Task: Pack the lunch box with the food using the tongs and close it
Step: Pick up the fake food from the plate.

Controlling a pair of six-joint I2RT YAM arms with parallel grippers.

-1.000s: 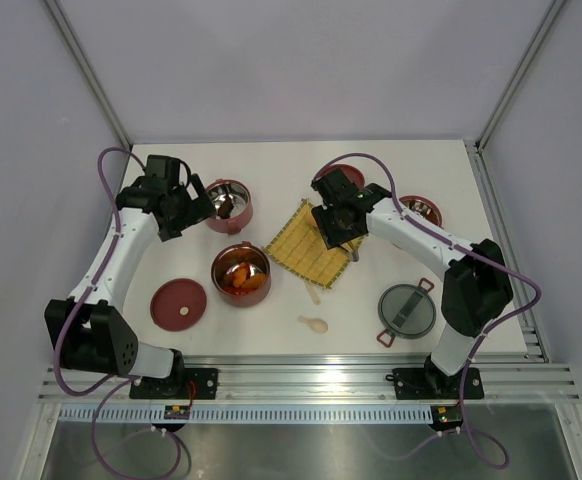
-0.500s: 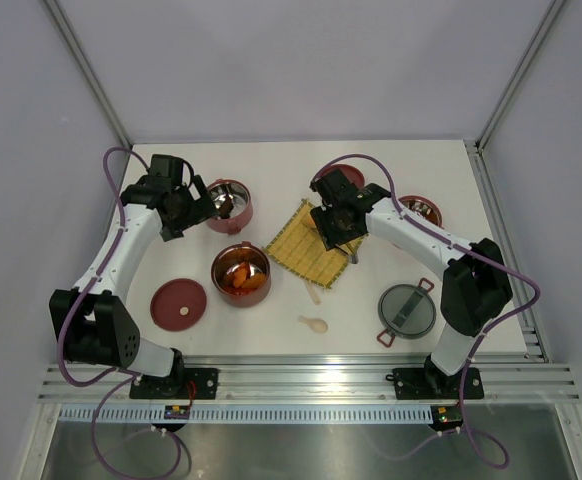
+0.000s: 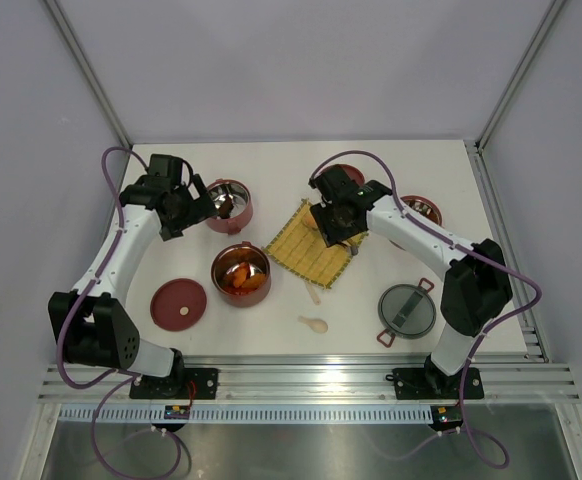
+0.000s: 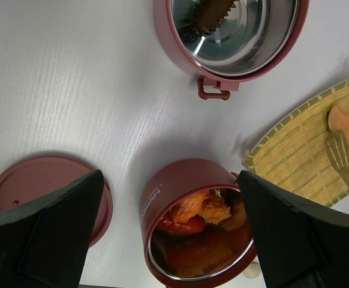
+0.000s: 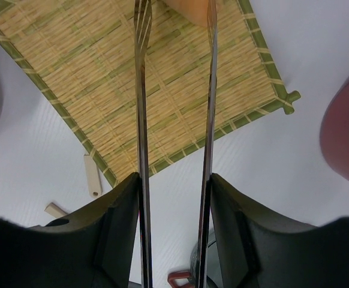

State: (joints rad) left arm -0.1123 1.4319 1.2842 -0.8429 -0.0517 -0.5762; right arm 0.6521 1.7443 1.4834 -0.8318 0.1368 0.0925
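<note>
While my right gripper (image 5: 174, 192) clamps the tongs (image 5: 141, 120), their tips sit at the orange food piece (image 5: 189, 9) on the mat (image 5: 72, 72). Risk: an off-centre squeeze could squirt the piece away. Left gripper (image 4: 170, 203) spread wide above the filled tier (image 4: 153, 201).

Open table (image 3: 271, 165) runs along the far edge, and a bare strip lies btw. the far tier (image 4: 231, 36) and the filled tier (image 4: 198, 228) (the far tier's clip (image 4: 213, 89) juts into it). The red disc lid (image 4: 42, 192) sits just left of the filled tier, the mat (image 4: 300, 150) just right. Near the front, the spoon (image 3: 313, 324) and grey lid (image 3: 407, 310) break up the approach; the right arm (image 3: 411, 235) w/ the tongs (image 5: 140, 120) overhangs the mat.
</note>
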